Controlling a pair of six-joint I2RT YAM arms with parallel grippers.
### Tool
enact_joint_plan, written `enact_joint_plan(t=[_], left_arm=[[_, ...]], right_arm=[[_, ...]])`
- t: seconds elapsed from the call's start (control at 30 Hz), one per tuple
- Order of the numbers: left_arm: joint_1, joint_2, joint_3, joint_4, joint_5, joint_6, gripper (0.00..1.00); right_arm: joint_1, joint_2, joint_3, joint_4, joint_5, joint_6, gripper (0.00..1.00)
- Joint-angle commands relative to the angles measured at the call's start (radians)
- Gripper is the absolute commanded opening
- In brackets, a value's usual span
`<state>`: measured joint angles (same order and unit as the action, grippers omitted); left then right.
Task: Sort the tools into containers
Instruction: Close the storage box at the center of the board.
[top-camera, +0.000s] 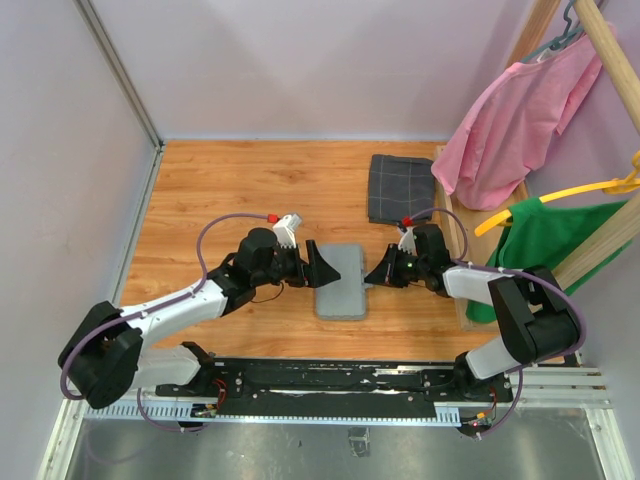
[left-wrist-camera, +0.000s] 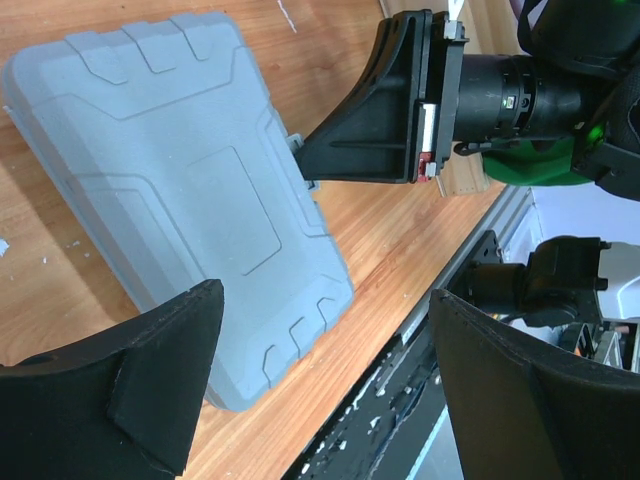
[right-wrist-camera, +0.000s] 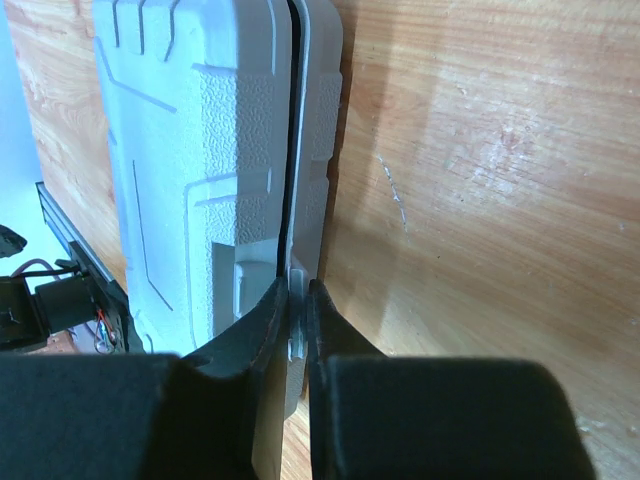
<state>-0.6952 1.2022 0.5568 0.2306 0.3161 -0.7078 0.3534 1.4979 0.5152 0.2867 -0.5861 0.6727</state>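
Grey tool case (top-camera: 340, 280) closed, flat on counter (top-camera: 230, 190), between both arms; left end effector (top-camera: 316, 266) wide, just beside its left edge; right end effector (right-wrist-camera: 297, 294) pinching its edge tab (right-wrist-camera: 296, 340).

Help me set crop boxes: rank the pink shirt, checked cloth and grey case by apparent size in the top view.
1. pink shirt, though it hangs nearer the camera.
2. cloth and case: too alike to rank.
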Motion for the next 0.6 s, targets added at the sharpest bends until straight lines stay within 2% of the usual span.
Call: enact_joint_plan(t=[0.0, 0.23, 0.57], left_arm=[[-0.01, 0.005, 0.023, 0.05, 0.007, 0.001, 0.87], [-0.01, 0.007, 0.007, 0.049, -0.012, 0.015, 0.87], [-0.01, 0.058, 0.038, -0.05, -0.144, 0.075, 0.88]], right_arm=[[0.018, 0.018, -0.037, -0.081, 0.033, -0.032, 0.01], [0.018, 0.01, -0.03, -0.099, 0.041, -0.043, 0.03], [0.018, -0.177, 0.031, -0.303, 0.178, -0.113, 0.32]])
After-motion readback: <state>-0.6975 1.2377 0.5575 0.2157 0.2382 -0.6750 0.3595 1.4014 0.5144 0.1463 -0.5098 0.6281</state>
